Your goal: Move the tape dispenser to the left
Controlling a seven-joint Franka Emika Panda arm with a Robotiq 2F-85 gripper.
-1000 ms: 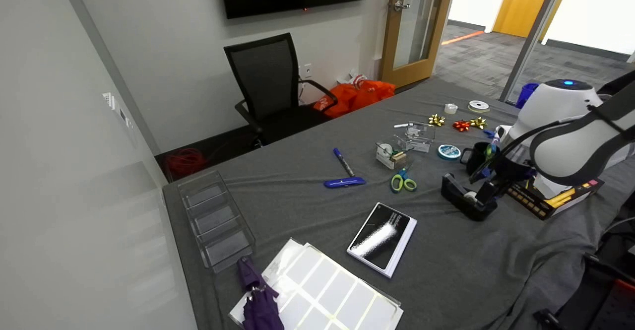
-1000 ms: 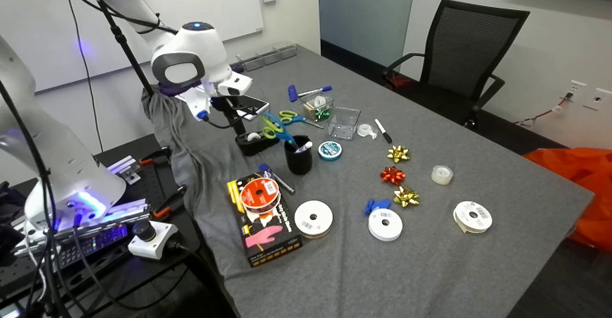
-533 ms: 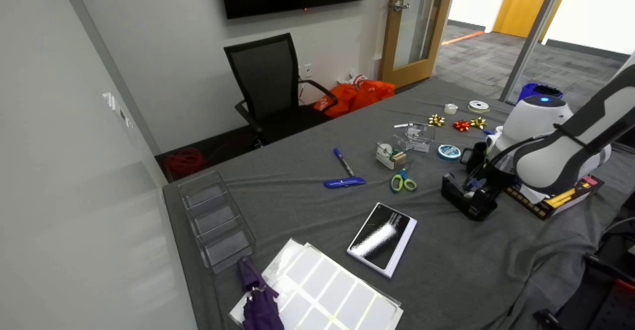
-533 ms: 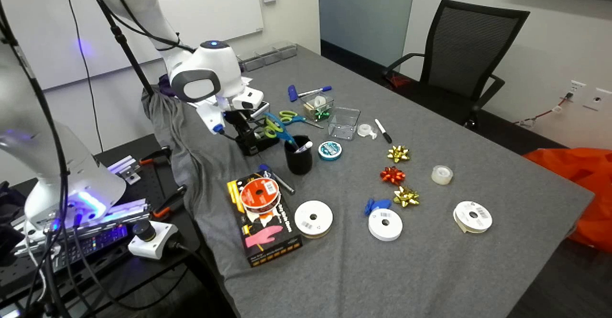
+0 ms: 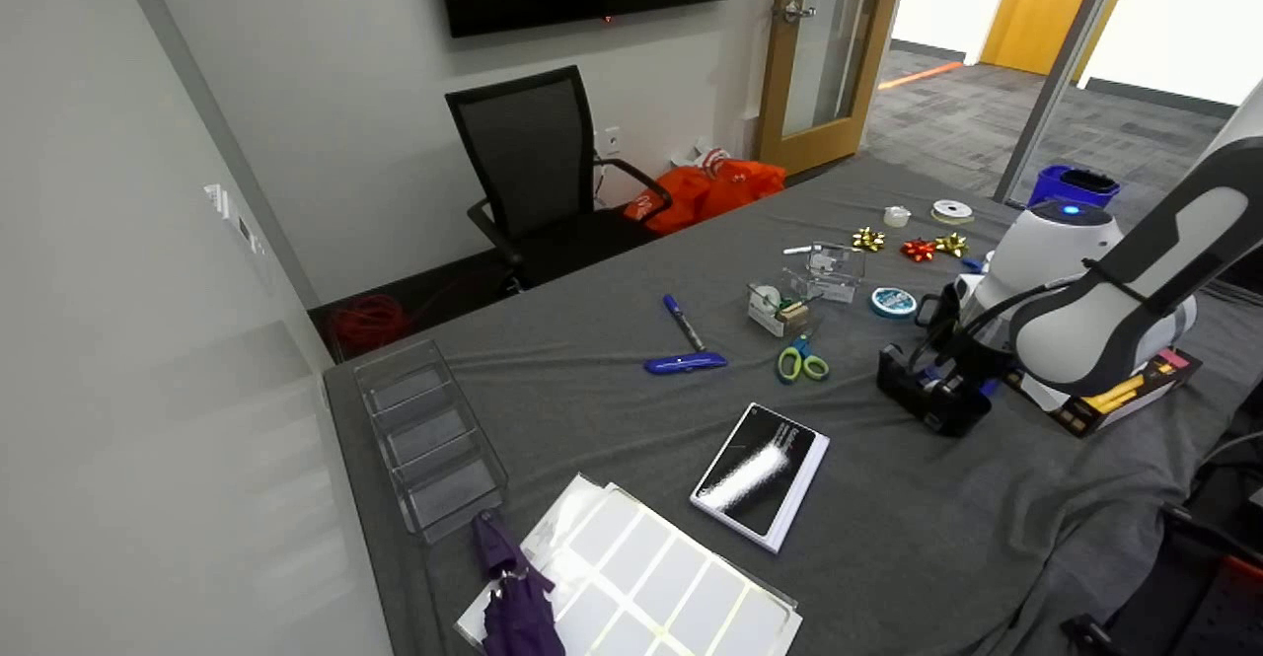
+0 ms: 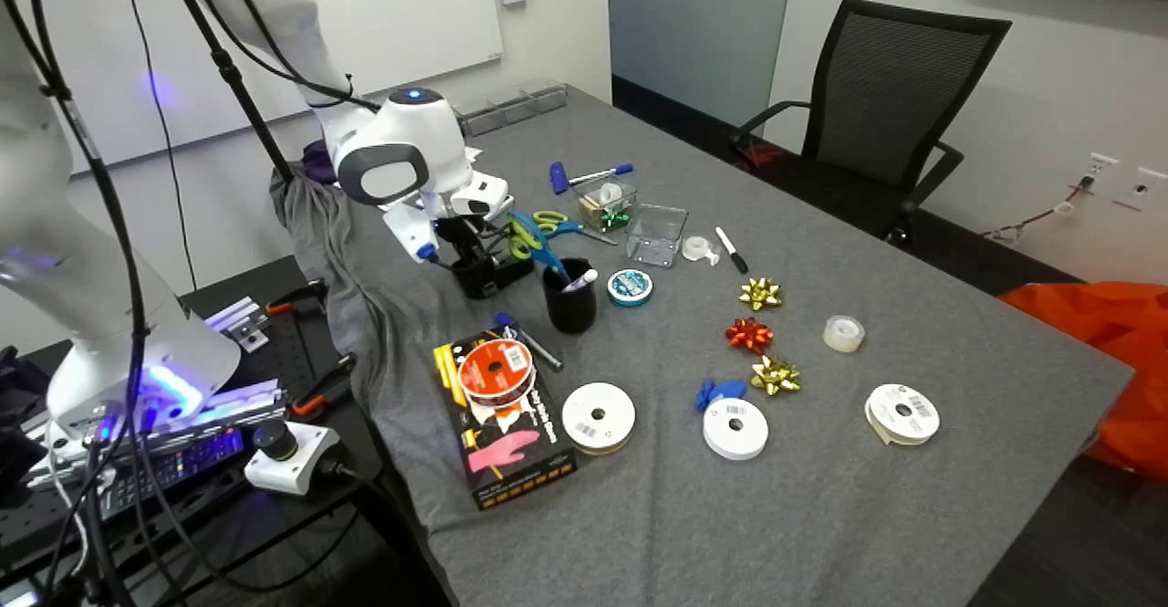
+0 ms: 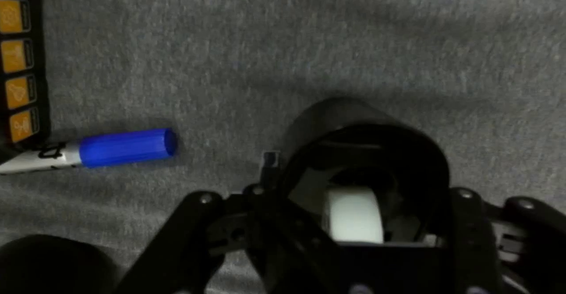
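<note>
Straddling the black, humped plastic tape dispenser (image 5: 918,401), the end effector (image 7: 365,185) points down at the grey, cloth-covered surface (image 6: 821,516). Its dark fingers (image 7: 469,223) stand wide apart, one on either side of the tape dispenser; black meets black there, so whether either pad presses on it cannot be told. The tape dispenser rests on the surface, directly beneath the end effector, which covers part of it in both exterior views. In the wrist view its lower portion is masked and its hollow lies deep in shadow, though a pale white tape roll (image 7: 355,216) shows inside.

Left of the end effector in that view lies a pale-bodied cylindrical marker with a blue plastic cap (image 7: 126,148), its other end cut off by the frame. Beyond it, only a strip of a black box with orange squares (image 7: 20,68) enters. A dark, rounded shape (image 7: 48,267) fills the lower left corner, too murky to name.

Near the end effector in an exterior view stands a round black cup (image 6: 570,306) holding green-and-blue-handled scissors (image 6: 547,258); their loops crowd the end effector's outline, so any gap is hard to judge.
</note>
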